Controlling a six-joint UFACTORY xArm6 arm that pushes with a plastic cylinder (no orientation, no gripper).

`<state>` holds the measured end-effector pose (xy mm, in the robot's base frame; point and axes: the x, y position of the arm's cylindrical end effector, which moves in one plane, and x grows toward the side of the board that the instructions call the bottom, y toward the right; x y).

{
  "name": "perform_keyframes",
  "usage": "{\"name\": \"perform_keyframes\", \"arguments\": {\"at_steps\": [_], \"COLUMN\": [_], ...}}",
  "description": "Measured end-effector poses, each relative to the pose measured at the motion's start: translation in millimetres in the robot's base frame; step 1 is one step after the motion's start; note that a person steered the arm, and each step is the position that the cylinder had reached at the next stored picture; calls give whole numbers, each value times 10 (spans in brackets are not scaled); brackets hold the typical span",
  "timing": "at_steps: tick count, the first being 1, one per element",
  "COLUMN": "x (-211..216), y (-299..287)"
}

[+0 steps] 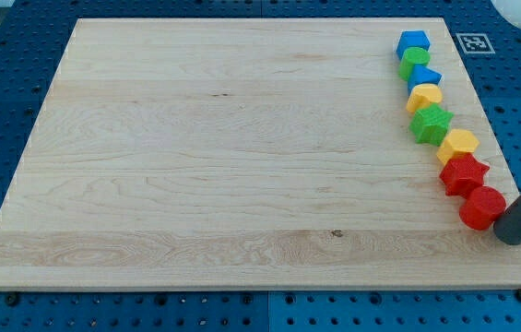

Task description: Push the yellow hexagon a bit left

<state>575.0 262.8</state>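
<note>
The yellow hexagon (458, 145) lies near the board's right edge, in a slanted line of blocks. A green star (432, 124) touches it at the upper left and a red star (464, 173) touches it below. My tip (515, 237) is at the lower right, just right of a red round block (482, 207), close to or touching it. The tip is well below and right of the yellow hexagon. The rod slants in from the view's right edge.
Higher in the same line are another yellow block (424, 96), a blue block (423, 77), a green block (416, 59) and a blue cube (414, 41). The wooden board (223, 157) rests on a blue perforated table. A white tag (473, 42) sits by the top right corner.
</note>
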Motion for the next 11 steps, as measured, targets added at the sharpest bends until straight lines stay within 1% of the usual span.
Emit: {"name": "perform_keyframes", "arguments": {"at_steps": [1,2,3,4,5,7,9,11], "x": [37,49,-253,-892,-1266,-1262,-1239,-1051], "y": [53,456,602,604,604,525,251,117]}}
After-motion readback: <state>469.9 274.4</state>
